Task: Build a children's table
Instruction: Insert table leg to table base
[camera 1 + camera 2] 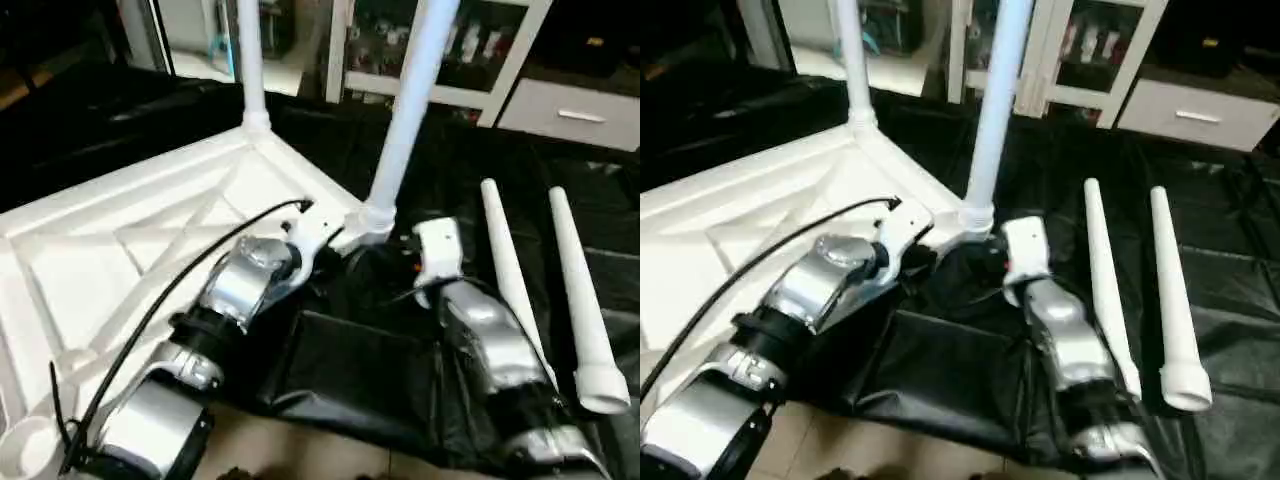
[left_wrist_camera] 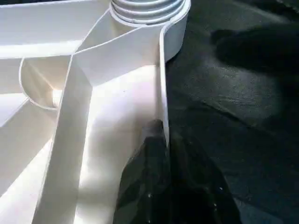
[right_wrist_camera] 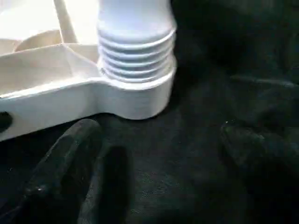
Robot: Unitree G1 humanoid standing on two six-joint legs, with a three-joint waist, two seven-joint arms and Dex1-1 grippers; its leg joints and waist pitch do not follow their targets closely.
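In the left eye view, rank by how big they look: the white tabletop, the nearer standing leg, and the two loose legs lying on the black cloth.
1. White ribbed plastic tabletop.
2. Standing white tube leg, cropped at the top.
3. The two loose white tapered legs look alike; not ranked.

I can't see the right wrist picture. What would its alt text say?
A white leg's threaded end stands in a round corner socket of the white tabletop, with several thread rings showing above the socket. Below lies black sheet, with the right gripper open and its two black fingers spread apart.
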